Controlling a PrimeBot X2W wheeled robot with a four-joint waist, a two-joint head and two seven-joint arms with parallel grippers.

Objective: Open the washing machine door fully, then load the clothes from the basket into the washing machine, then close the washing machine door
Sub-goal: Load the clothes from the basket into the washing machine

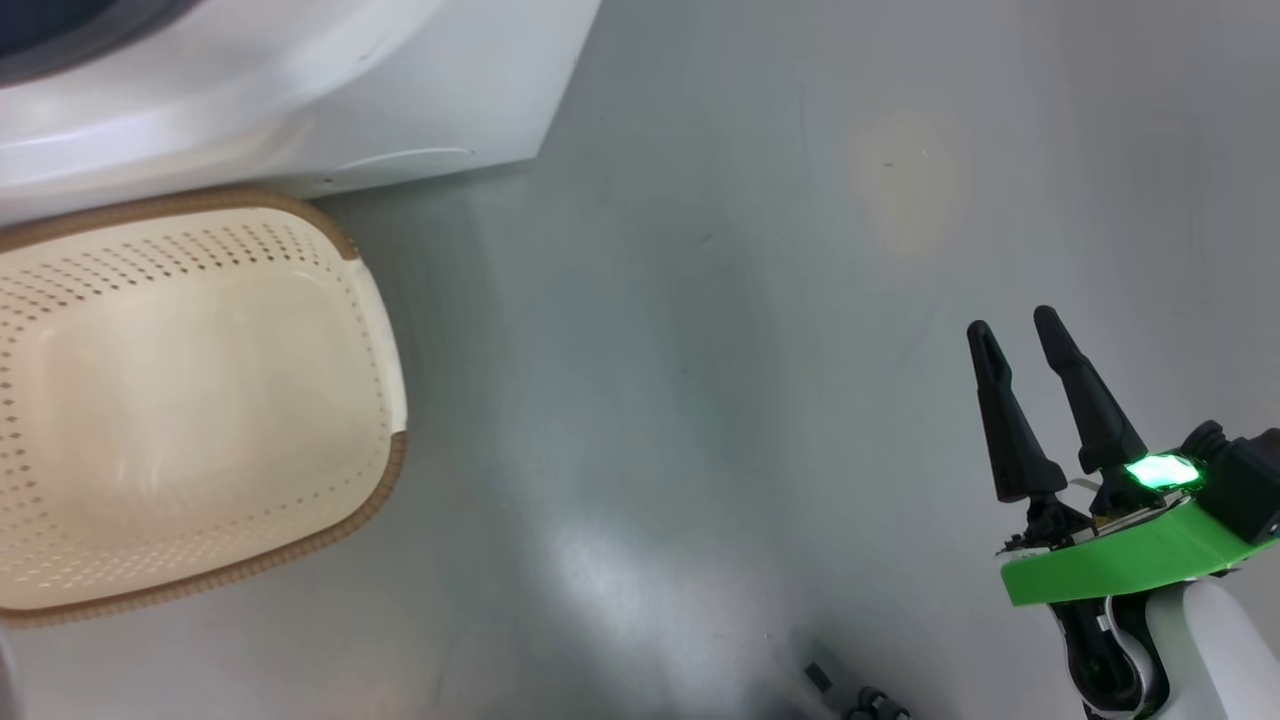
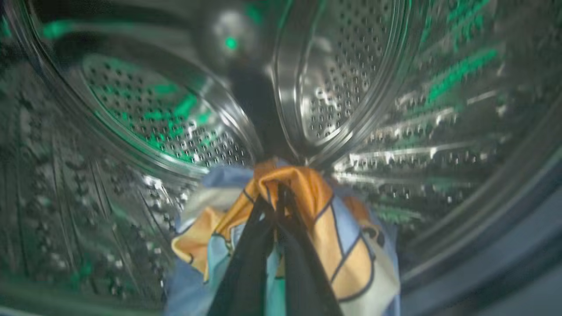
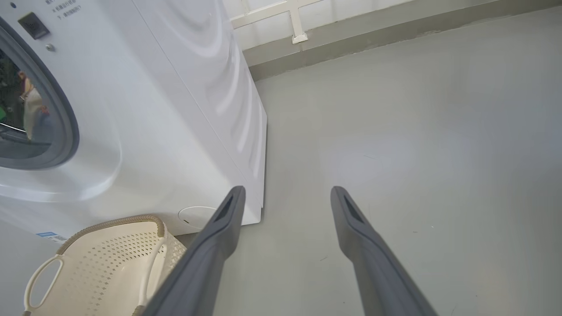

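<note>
In the left wrist view my left gripper is inside the perforated steel drum of the washing machine, shut on the clothes, a bundle of light blue, orange and cream fabric that hangs around the fingers. The cream perforated basket with its brown rim sits on the floor in front of the washer, with nothing inside. My right gripper hovers open over bare floor well to the right of the basket, nothing between its fingers. The washing machine door is out of view.
Grey floor stretches to the right of the washer and basket. In the right wrist view the washer's white side panel and grey gasket stand at the left, and a wall base runs along the far side.
</note>
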